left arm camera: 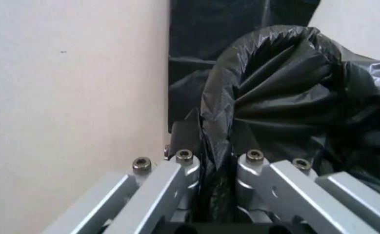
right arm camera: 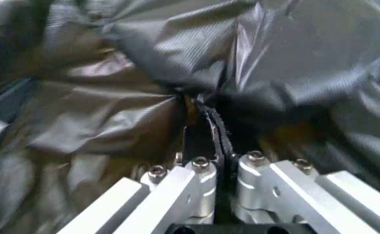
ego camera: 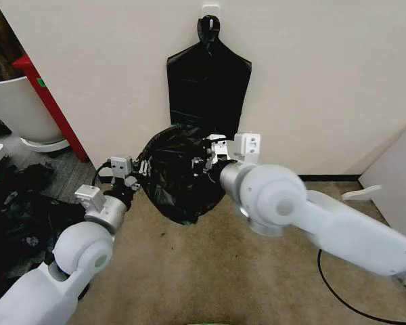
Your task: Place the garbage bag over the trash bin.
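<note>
The garbage bag (ego camera: 172,179), glossy black and wrinkled, hangs stretched between my two grippers above the carpet, close to the wall. My left gripper (ego camera: 141,169) is shut on its left edge. In the left wrist view the film (left arm camera: 287,83) is pinched between that gripper (left arm camera: 212,141). My right gripper (ego camera: 201,161) is shut on the bag's film near its middle. The right wrist view shows a fold of the bag (right arm camera: 111,112) clamped in this gripper (right arm camera: 209,131). The trash bin is out of view.
A flat black bag bundle (ego camera: 208,88) hangs from a wall hook right behind the bag. A big white tub (ego camera: 17,108) and a red panel (ego camera: 51,101) stand at the left, above a heap of black bags (ego camera: 20,203). A black cable (ego camera: 338,284) lies on the floor at right.
</note>
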Controlling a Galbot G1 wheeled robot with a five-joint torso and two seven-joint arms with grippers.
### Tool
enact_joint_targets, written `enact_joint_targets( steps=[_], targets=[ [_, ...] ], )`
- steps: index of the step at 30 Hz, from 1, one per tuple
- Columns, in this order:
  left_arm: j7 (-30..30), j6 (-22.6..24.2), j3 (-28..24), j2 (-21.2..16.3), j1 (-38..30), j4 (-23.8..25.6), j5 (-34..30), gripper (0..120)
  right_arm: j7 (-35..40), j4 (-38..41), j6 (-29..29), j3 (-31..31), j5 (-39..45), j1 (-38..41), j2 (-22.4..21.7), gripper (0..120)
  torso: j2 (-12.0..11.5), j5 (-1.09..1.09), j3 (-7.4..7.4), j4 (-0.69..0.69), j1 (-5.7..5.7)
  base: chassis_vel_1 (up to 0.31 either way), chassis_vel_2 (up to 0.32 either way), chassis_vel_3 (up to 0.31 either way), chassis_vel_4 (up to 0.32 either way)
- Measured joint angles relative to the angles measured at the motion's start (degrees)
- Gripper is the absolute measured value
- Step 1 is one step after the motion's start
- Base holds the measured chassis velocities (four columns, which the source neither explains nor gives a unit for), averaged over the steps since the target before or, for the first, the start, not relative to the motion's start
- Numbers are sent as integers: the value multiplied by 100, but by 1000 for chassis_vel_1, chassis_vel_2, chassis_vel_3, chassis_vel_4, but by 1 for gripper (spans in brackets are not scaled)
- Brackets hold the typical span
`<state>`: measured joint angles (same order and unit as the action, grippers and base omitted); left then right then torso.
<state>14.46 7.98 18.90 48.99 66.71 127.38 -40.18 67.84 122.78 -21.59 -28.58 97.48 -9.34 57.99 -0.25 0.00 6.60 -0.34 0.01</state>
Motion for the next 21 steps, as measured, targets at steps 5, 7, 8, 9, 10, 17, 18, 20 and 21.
enact_joint_targets(
  steps=[5, 7, 8, 9, 10, 17, 18, 20, 21],
  targets=[
    [-184, -95, 44, 9, 145, 70, 194, 4, 74, -188, 51, -186, -151, 15, 150, 0, 0, 1, 0, 0, 0, 0, 0, 0, 0],
    [-278, -122, 52, 14, 204, 88, 281, 4, 108, -241, 73, -242, -179, 41, 225, 0, 0, 0, 0, 0, 0, 0, 0, 0, 0],
    [-335, -146, 53, 19, 241, 101, 332, 4, 140, -291, 86, -276, -192, 70, 290, 0, 0, 0, 0, 0, 0, 0, 0, 0, 0],
    [-368, -161, 53, 22, 267, 110, 366, 4, 155, -324, 91, -292, -198, 90, 327, 0, 0, 0, 0, 0, 0, 0, 0, 0, 0],
    [-410, -180, 53, 27, 307, 128, 418, 4, 178, -388, 96, -314, -216, 122, 379, 0, 0, 0, 0, 0, 0, 0, 0, 0, 0],
    [-544, -251, 49, 97, 586, 335, 599, 4, 286, -716, 111, -511, -409, 247, 618, 0, 0, 0, 0, 1, 0, 0, 0, 0, 0],
    [-544, -255, 57, 108, 599, 352, 603, 4, 293, -733, 111, -560, -452, 245, 631, 0, 0, 1, 0, 0, 0, 0, 0, 0, 0],
    [-530, -256, 69, 129, 608, 381, 592, 4, 296, -763, 112, -668, -576, 204, 655, 0, 0, 0, 0, 0, 0, 0, 0, 0, 0],
    [-530, -256, 69, 129, 608, 381, 592, 4, 296, -763, 112, -668, -576, 204, 655, 0, 0, 0, 0, 0, 0, 0, 0, 0, 0]
  ],
)
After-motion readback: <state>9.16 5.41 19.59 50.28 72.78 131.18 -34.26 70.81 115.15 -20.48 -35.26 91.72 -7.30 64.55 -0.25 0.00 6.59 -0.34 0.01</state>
